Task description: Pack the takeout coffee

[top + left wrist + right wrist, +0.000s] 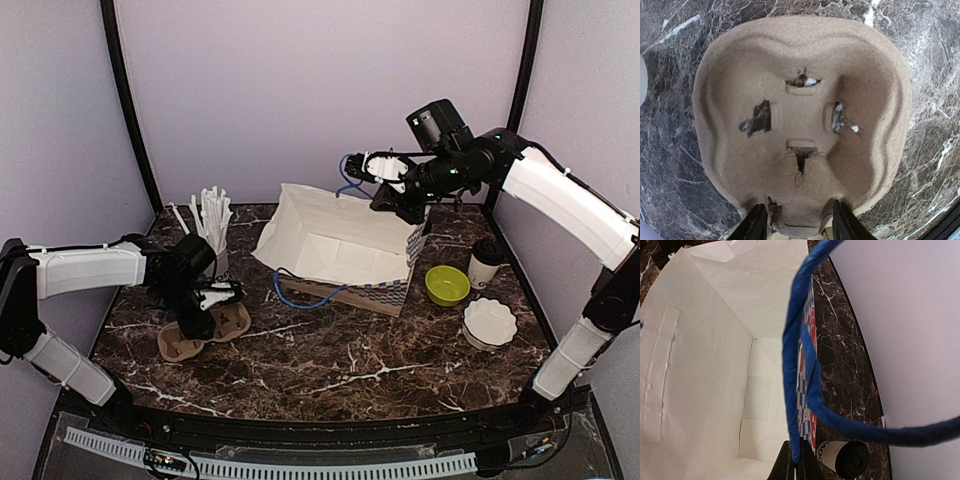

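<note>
One takeout coffee cup (485, 263), white with a black lid, stands at the right beside the bag. A second such cup stands behind the bag, seen in the right wrist view. The white paper bag (335, 245) lies open at mid-table. My right gripper (393, 205) is shut on the bag's blue handle (792, 365) at the bag's upper right edge, fingers pinched together (796, 466). My left gripper (205, 303) is down on the brown cardboard cup carrier (205, 335), its fingers closing on the carrier's near edge (800, 222). The carrier (800, 100) is empty.
A paper cup bristling with white straws (213, 225) stands behind the left gripper. A lime-green bowl (447, 285) and a white scalloped dish (490, 322) sit at the right. The bag's other blue handle (295, 290) trails on the marble.
</note>
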Motion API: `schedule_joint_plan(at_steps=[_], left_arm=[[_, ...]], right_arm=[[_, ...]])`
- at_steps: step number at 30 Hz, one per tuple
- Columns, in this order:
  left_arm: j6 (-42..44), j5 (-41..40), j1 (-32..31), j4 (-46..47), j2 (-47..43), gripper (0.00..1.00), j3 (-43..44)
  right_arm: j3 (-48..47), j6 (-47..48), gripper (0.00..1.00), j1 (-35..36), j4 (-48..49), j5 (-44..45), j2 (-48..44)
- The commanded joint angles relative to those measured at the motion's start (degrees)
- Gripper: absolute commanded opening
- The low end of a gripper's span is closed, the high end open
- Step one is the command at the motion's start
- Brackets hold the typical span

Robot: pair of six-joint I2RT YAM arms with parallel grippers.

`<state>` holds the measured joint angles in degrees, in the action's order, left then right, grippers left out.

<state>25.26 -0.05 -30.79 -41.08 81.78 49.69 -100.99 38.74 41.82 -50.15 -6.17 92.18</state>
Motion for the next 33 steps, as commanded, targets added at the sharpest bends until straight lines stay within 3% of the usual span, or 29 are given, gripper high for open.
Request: schedule_joint_plan(at_steps=[1, 18, 33], left_arm=[[-0.44, -2.19, 0.17, -1.67, -0.24, 0.46, -1.26], [-1.89, 2.57, 0.20, -3.11, -0.47, 0.27, 0.33], [-6.00, 9.96, -0.01, -10.46, -5.48, 0.21, 10.50]], right_arm=[[-0.44, -0.16, 0.00, -0.29, 0.85, -0.59, 0.08], [-1.25, -0.04, 0.00, -0.25, 0.49, -0.85, 0.38], [-2.49, -0.25, 0.00, -0.25, -1.00, -1.02, 1.03]])
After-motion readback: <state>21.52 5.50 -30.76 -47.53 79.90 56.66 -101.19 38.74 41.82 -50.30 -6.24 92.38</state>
